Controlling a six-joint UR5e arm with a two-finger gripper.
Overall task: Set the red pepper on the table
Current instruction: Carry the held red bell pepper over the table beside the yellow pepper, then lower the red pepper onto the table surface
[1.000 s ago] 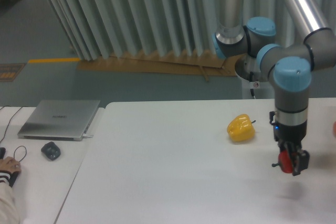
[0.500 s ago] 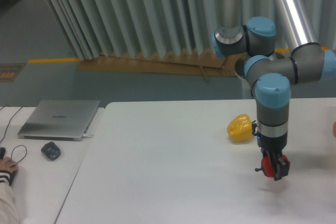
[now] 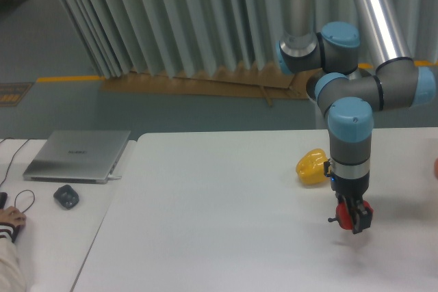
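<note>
The red pepper (image 3: 347, 215) hangs between the fingers of my gripper (image 3: 351, 219), which is shut on it a little above the white table (image 3: 205, 223). Only part of the pepper's glossy red body shows between the dark fingers. The gripper points straight down over the table's right half, just in front of the yellow pepper. A faint shadow lies on the table surface under the gripper.
A yellow bell pepper (image 3: 311, 166) rests on the table just behind and left of the gripper. On the adjoining desk at left are a silver laptop (image 3: 79, 155), a dark mouse (image 3: 66, 197) and a person's hand (image 3: 12, 221). Ribbed curtains hang behind.
The arm has carried the red pepper a little leftward and down over the table's right side. The gripper stays shut on it.
</note>
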